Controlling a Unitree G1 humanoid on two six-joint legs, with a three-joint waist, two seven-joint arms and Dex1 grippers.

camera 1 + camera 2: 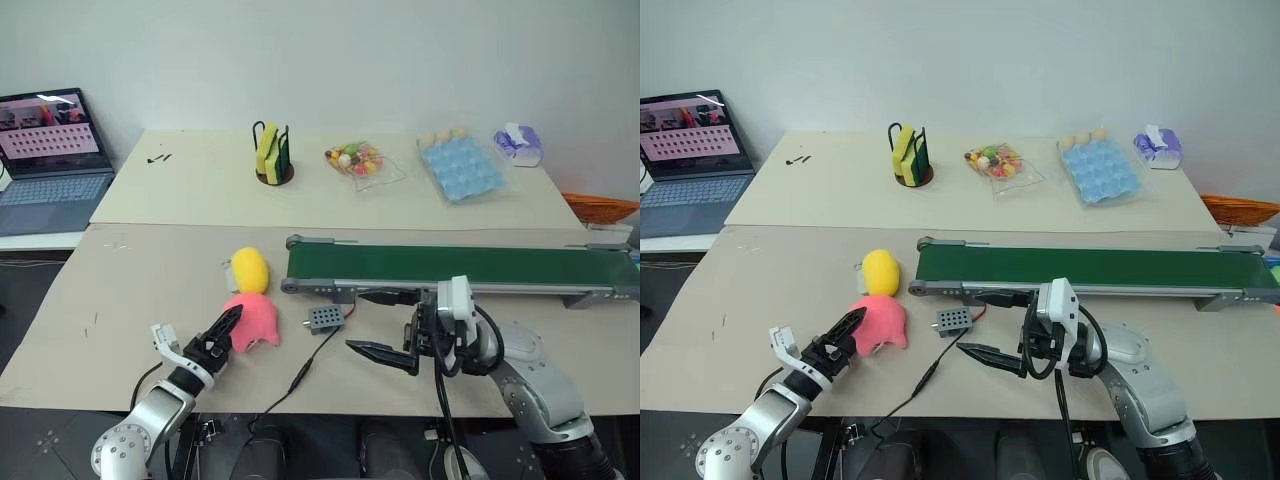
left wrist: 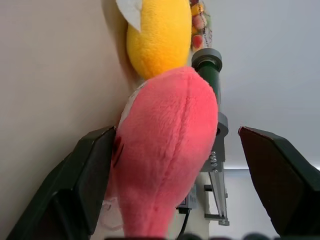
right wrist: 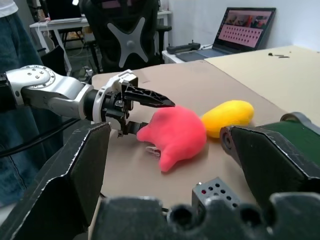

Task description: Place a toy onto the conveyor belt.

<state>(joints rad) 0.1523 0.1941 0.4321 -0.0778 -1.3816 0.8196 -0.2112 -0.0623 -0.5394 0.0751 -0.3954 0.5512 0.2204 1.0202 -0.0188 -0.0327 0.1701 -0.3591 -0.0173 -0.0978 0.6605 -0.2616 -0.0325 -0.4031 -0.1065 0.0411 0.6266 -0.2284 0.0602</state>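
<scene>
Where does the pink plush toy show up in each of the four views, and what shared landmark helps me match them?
Left eye view: pink plush toy, lower left of centre, just below the yellow plush.
Right eye view: same spot, slightly further left.
Left wrist view: central, between the open left end effector's fingers.
Right wrist view: centre, beside the left end effector.
Shared landmark: the yellow plush touching the toy.

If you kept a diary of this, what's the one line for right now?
stage: reaching | left gripper: open around pink toy, not closed | right gripper: open, empty | belt: bare
</scene>
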